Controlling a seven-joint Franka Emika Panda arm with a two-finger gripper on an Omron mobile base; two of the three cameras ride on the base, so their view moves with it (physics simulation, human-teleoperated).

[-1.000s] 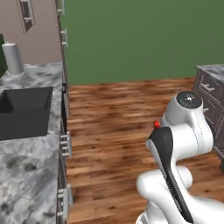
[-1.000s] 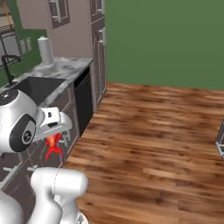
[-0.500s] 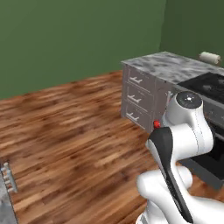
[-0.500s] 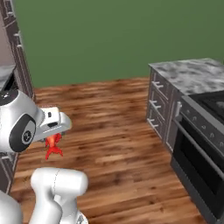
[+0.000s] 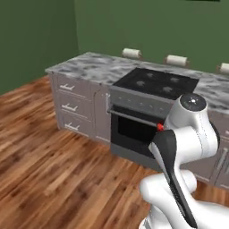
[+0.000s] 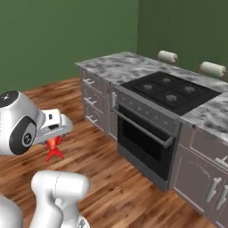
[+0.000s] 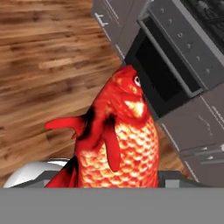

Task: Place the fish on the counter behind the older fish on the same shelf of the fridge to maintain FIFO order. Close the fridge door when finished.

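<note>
- Here, the wood floor is the largest surface before me, brown planks running up to the cabinet fronts and a green wall behind.
- The counter, grey-and-white marble, runs along that wall over mauve drawers with silver bar handles; its near end corner stands towards the open floor.
- A black cooktop is set into the counter's middle stretch, with a dark-windowed oven directly below it, its long handle bar across the front.
- Roll-shaped backrests of stools stand behind the counter's back edge, one behind the cooktop's left side, others further right.
- My white arm rises in the foreground, well apart from the counter, over the floor.
- My gripper hangs off the hand in the right base view, pinching the fish; its tips are hidden behind the body in the hand view.
- The fish, red-orange and scaled, is held in the air above the floor, head pointing away from the hand towards the oven; in the right base view its tail dangles just below the hand.
</note>
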